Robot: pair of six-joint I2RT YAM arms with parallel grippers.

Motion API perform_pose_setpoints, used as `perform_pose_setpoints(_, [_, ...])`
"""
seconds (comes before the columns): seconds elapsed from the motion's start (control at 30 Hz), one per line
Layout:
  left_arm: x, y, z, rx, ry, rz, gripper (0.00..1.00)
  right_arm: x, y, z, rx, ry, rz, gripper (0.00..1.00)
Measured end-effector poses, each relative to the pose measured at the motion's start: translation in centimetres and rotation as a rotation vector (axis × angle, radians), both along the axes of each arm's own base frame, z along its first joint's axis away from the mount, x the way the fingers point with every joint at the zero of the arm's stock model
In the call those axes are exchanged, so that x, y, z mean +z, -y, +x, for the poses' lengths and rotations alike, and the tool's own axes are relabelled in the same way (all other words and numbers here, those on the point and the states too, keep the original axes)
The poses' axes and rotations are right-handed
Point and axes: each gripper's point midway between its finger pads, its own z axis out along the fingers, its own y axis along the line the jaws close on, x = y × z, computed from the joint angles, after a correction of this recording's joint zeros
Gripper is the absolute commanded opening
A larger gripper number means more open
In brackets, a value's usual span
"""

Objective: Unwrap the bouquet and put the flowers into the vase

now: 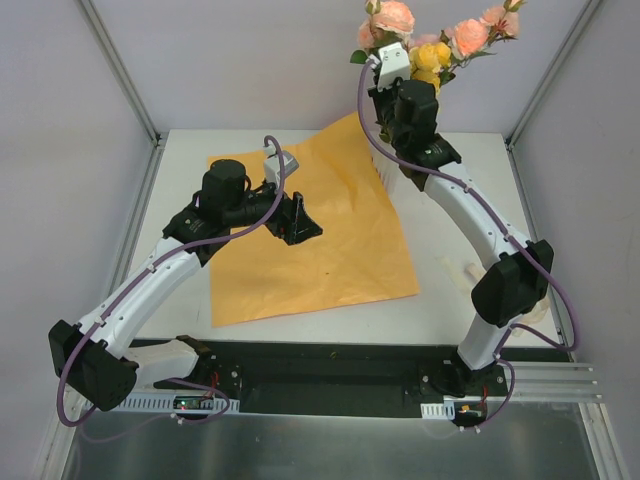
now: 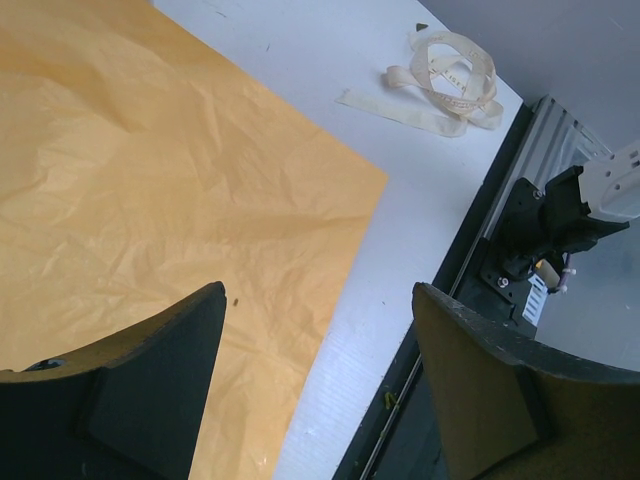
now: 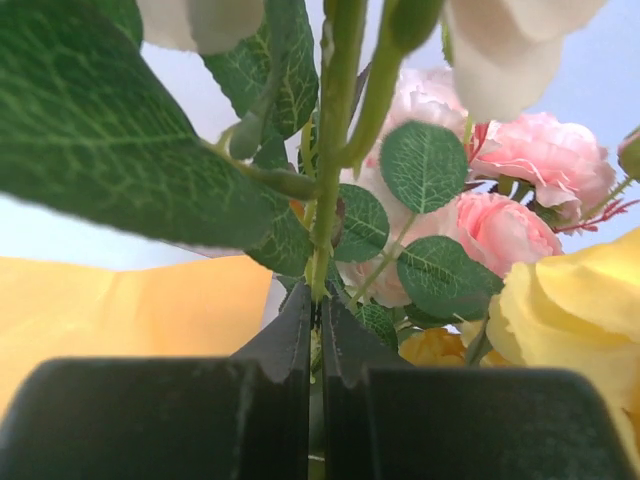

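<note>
The flowers [image 1: 470, 38], pink roses and yellow blossoms with green leaves, hang high over the table's far edge. My right gripper [image 1: 404, 72] holds them. In the right wrist view that gripper [image 3: 318, 320] is shut on a thin green stem [image 3: 335, 150], with pink roses [image 3: 500, 230] just beyond. A white ribbed piece that looks like the vase [image 1: 384, 172] shows under the right arm, mostly hidden. The orange paper [image 1: 320, 240] lies spread flat on the table. Over its middle my left gripper [image 1: 298, 222] stands open and empty; its view [image 2: 320, 290] shows the paper's corner [image 2: 150, 180] below.
A loose cream ribbon [image 2: 445, 80] lies on the white table to the right of the paper, near the right arm's base [image 2: 560, 225]. The table [image 1: 450, 210] is boxed in by white walls and metal frame posts [image 1: 125, 70]. A black rail [image 1: 330, 365] runs along the near edge.
</note>
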Motion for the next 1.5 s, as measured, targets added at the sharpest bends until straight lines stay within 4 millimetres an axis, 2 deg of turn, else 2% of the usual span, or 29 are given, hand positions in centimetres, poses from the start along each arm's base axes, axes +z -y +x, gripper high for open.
perform_pose_setpoints(0.23, [0.2,0.2,-0.3,-0.014,-0.005,-0.010,0.74,-0.6,1.0,0.4,-0.032,-0.011,0.023,0.00])
perform_pose_setpoints(0.83, [0.1,0.3,-0.2,-0.018,-0.014,-0.009,0.74,-4.6,1.6,1.4,-0.062,-0.087,0.024,0.00])
perform_pose_setpoints(1.03, [0.1,0.3,-0.2,-0.018,-0.014,-0.010,0.74,-6.0,1.6,1.7,-0.069,-0.112,0.013,0.06])
perform_pose_setpoints(1.13, [0.1,0.3,-0.2,-0.019,-0.015,-0.010,0.74,-6.5,1.6,1.7,-0.071,-0.125,0.014,0.15])
perform_pose_setpoints(1.43, [0.0,0.3,-0.3,-0.019,-0.019,-0.011,0.74,-8.0,1.3,1.0,-0.069,-0.189,0.029,0.54])
perform_pose_setpoints(1.5, [0.0,0.3,-0.3,-0.020,-0.020,-0.011,0.74,-8.4,1.3,0.6,-0.068,-0.216,0.029,0.59])
